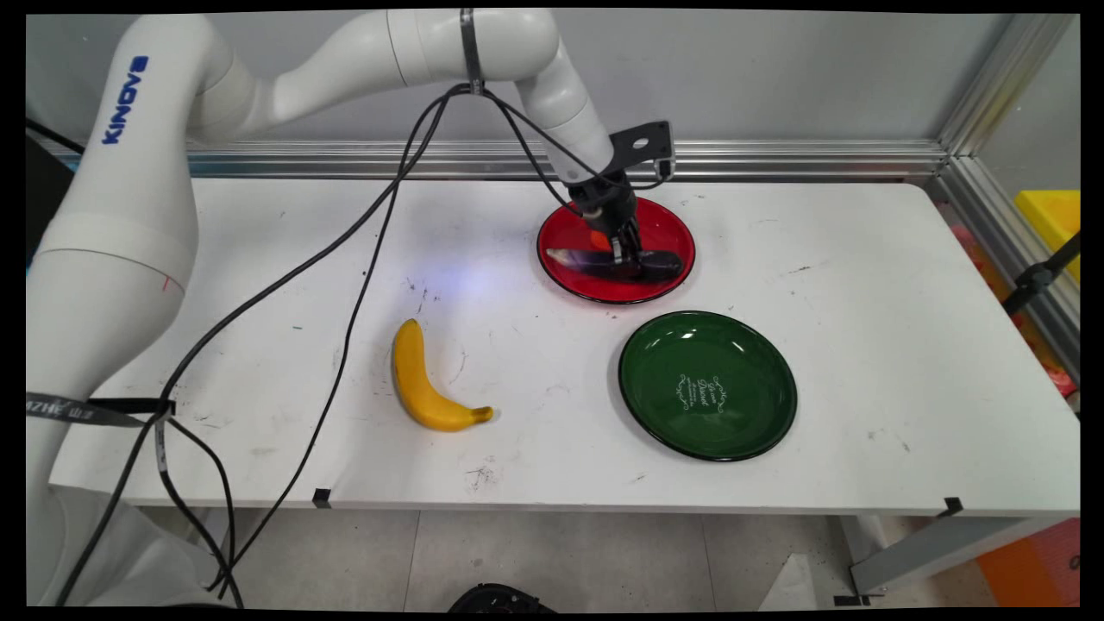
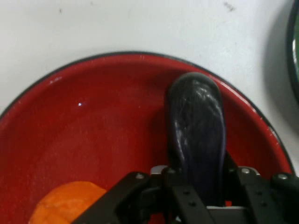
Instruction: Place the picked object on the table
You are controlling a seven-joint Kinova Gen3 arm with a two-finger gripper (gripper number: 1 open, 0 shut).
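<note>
Near edge of white desk (image 1: pixel 552 466): yellow banana (image 1: pixel 429 381) lying flat, left of center. Green plate (image 1: pixel 707 385) to its right, w/ white lettering inside. Just behind it, red plate (image 1: pixel 615 251), holding dark purple eggplant (image 1: pixel 617 261) & an orange item (image 2: pixel 65 203). Tool (image 1: pixel 627 254) down on red plate, fingers clamped around the eggplant mid-body.
</note>
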